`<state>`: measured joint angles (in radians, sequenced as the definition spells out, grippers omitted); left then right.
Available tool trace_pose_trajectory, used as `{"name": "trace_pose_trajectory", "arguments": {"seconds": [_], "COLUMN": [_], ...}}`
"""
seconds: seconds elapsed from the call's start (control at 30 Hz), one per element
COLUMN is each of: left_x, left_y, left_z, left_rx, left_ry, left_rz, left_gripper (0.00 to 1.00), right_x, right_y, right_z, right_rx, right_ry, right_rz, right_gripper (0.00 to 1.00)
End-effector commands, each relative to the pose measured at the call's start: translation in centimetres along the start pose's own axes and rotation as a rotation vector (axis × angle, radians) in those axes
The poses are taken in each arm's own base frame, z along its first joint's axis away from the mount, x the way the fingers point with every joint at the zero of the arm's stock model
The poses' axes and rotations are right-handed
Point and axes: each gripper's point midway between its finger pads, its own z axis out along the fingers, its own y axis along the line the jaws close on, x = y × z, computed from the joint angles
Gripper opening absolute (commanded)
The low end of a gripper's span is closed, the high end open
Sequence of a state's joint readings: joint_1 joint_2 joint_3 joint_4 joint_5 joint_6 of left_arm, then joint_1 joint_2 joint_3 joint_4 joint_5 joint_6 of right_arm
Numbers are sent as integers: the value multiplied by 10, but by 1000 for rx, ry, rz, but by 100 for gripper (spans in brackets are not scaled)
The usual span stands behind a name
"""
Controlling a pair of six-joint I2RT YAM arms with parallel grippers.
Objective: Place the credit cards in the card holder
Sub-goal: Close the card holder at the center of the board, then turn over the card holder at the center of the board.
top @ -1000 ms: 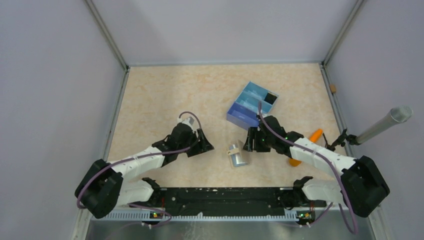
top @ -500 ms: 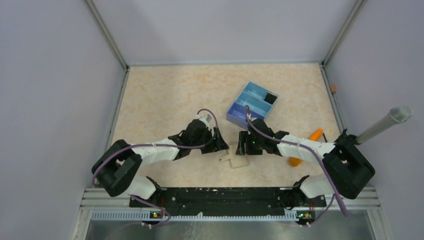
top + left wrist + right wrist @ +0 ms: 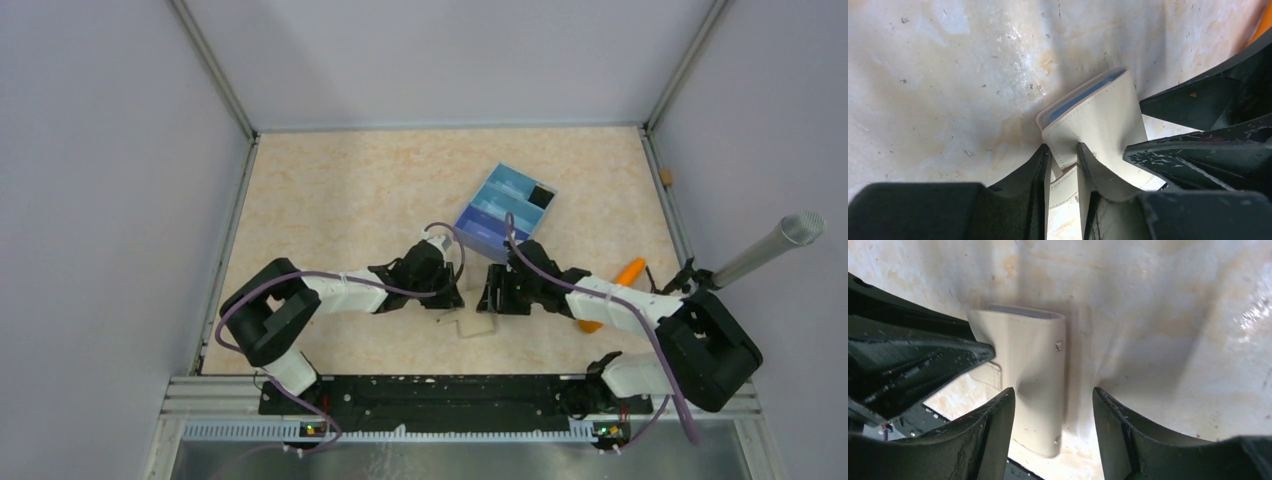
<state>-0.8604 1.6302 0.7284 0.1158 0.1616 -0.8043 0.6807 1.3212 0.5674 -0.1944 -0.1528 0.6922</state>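
table [image 3: 330, 200]: beige marbled top; it is seen under both sets of fingers, and the tray, holder and orange object are carried on it.
blue tray [image 3: 505, 208]: three compartments; it is set beyond both pairs of fingertips on the far side, closer to the right fingers, and is clear of the holder.
grey cylinder [image 3: 768, 248]: mounted at the right wall, well apart from either set of fingers.
left gripper [image 3: 1063, 155]: nearly shut at the card holder [image 3: 1103, 115], not gripping it yet. A thin beige flap is seen between the two fingers, and the rest of the holder is fanned out past the fingertips.
right gripper [image 3: 1052, 395]: released, with the fingers spread wide and nothing clamped. It is pointed at the left gripper, and the two sets of fingertips are held close together over the holder.
orange object [image 3: 612, 292]: located behind the right fingers, beside the right forearm, which partly covers it. Its type cannot be told.
card holder: held by neither gripper. Its near end is placed between the spread right fingers, just beside one of them, with a clear gap to the other. Contact with the closer finger cannot be told. Its body is laid on the table just ahead of both sets of fingertips.
credit card [image 3: 1083, 95]: only a light-blue edge is shown, tucked inside the holder's mouth at the end farthest from the left fingertips. It is touched by no finger. The number of cards inside cannot be told.
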Motion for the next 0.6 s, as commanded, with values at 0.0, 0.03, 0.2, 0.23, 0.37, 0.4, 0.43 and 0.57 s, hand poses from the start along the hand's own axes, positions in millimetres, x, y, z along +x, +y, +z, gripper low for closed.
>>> {"name": "trace_pose_trajectory", "arguments": {"seconds": [0.0, 0.03, 0.2, 0.23, 0.37, 0.4, 0.43, 0.57], "left_x": [0, 2, 9, 9, 13, 13, 14, 15], "left_y": [18, 20, 24, 25, 29, 30, 31, 31], "left_z": [-1, -1, -1, -1, -1, -1, -1, -3], "left_rx": [-103, -107, -119, -125, -150, -152, -156, -152], "left_ry": [-12, -7, 2, 0, -3, -3, -5, -22], "left_rz": [57, 57, 62, 61, 61, 59, 56, 31], "left_gripper": [26, 25, 24, 24, 22, 22, 21, 20], "right_x": [16, 20, 40, 39, 39, 38, 37, 28], "right_y": [-6, -5, 8, 15, 22, 24, 28, 33], "right_z": [-11, -13, -16, -16, -14, -13, -11, -3], "right_rx": [-68, -86, -226, -283, -328, -335, -345, -342], "right_ry": [31, 37, 59, 41, 26, 25, 21, -9], "right_rz": [73, 85, 181, 195, 226, 226, 224, 216], "right_gripper": [58, 58, 56, 54, 50, 48, 46, 28]}}
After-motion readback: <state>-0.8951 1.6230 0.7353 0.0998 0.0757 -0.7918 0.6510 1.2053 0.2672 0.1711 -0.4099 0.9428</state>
